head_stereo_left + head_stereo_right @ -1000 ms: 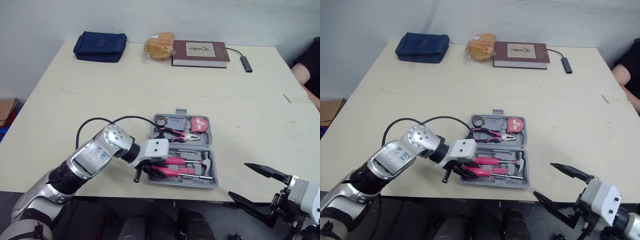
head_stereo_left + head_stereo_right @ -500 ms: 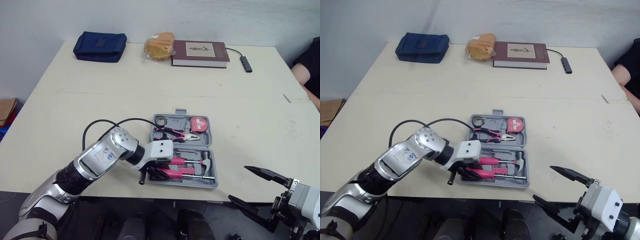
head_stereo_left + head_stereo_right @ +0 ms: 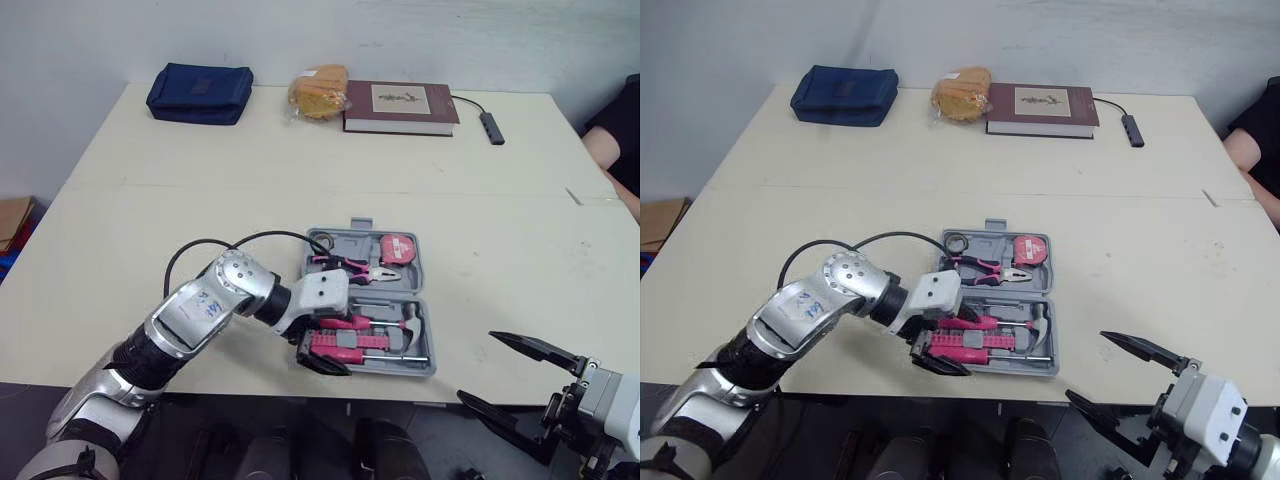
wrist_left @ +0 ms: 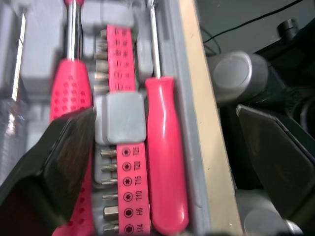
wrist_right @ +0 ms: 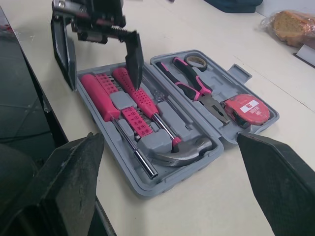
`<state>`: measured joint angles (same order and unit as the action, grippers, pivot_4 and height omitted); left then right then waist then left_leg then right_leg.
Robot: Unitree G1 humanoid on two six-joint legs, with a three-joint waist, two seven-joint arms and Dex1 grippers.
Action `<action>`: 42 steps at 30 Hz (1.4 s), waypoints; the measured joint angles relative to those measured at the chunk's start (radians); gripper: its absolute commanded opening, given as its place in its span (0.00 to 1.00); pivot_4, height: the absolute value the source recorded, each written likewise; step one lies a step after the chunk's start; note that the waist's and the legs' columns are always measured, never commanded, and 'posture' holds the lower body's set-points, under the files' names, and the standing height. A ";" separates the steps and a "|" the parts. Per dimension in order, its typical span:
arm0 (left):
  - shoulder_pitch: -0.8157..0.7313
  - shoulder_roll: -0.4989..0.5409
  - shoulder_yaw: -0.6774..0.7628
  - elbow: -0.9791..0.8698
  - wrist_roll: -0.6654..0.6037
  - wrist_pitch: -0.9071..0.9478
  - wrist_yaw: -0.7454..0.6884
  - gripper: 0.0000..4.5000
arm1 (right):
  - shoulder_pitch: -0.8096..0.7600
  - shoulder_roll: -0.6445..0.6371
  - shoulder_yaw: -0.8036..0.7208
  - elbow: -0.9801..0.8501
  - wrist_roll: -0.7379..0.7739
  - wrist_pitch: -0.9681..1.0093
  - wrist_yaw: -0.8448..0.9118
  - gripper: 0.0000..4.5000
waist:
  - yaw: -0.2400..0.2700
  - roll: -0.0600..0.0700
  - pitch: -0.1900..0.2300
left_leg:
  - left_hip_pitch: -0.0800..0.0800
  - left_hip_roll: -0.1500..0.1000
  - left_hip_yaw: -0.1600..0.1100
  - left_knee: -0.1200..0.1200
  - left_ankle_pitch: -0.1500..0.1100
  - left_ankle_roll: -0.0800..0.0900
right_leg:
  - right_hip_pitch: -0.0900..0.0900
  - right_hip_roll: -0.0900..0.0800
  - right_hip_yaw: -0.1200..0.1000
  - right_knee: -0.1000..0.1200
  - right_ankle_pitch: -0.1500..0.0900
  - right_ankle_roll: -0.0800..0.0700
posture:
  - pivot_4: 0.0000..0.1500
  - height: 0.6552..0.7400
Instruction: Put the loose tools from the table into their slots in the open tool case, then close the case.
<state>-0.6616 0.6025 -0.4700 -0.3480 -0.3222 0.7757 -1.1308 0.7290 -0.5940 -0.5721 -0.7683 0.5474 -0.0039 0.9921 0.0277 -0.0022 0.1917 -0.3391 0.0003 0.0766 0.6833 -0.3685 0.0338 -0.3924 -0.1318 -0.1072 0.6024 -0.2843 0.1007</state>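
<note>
Straddling the front screwdriver in the tool case, left fingers spread.

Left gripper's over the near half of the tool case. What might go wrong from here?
1. The left gripper is open, one finger outside the near wall of the grey plastic tool case. Closing could pinch that wall and pry out the pink-handled screwdriver seated beside it.
2. The case lies right at the near edge of the cream table; a push toward the robot might slide it off.

The tool case is matt grey plastic; screwdriver handle smooth pink plastic, its shaft glossy metal
</note>
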 measured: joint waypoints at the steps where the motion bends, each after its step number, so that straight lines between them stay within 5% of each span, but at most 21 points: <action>1: 0.019 -0.012 0.013 0.012 -0.004 -0.051 -0.008 0.81 | 0.000 0.004 0.001 0.001 -0.001 -0.002 0.000 1.00 | 0.000 0.000 0.000 | 0.000 0.000 0.000 0.000 0.000 0.000 | 0.000 0.000 0.000 0.000 0.000 0.000 | 1.00 1.00; 9: 0.105 -0.089 0.058 0.175 -0.021 -0.361 -0.107 0.01 | -0.007 0.015 0.017 0.024 -0.019 -0.019 -0.003 1.00 | 0.000 0.000 0.000 | 0.000 0.000 0.000 0.000 0.000 0.000 | 0.000 0.000 0.000 0.000 0.000 0.000 | 1.00 1.00; 29: 0.096 -0.134 -0.036 0.321 0.147 -0.509 -0.125 0.01 | -0.010 0.073 0.064 0.129 -0.060 -0.126 -0.004 1.00 | -0.001 0.001 -0.001 | 0.001 0.000 0.000 0.000 0.000 0.001 | 0.001 0.000 0.000 0.000 0.000 0.000 | 1.00 1.00; 42: 0.097 -0.129 -0.070 0.313 0.165 -0.429 -0.060 0.01 | -0.002 0.081 0.093 0.145 -0.075 -0.149 -0.015 1.00 | -0.004 0.003 -0.020 | 0.004 0.002 0.000 0.000 -0.001 -0.001 | 0.003 0.000 -0.001 0.000 -0.001 -0.001 | 1.00 1.00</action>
<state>-0.5646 0.4737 -0.5401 -0.0354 -0.1574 0.3471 -1.1912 0.7267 -0.5134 -0.4789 -0.6233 0.4724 -0.1529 0.9774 0.0240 0.0012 0.1722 -0.3349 0.0024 0.0767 0.6830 -0.3699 0.0332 -0.3896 -0.1317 -0.1079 0.6025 -0.2850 0.0993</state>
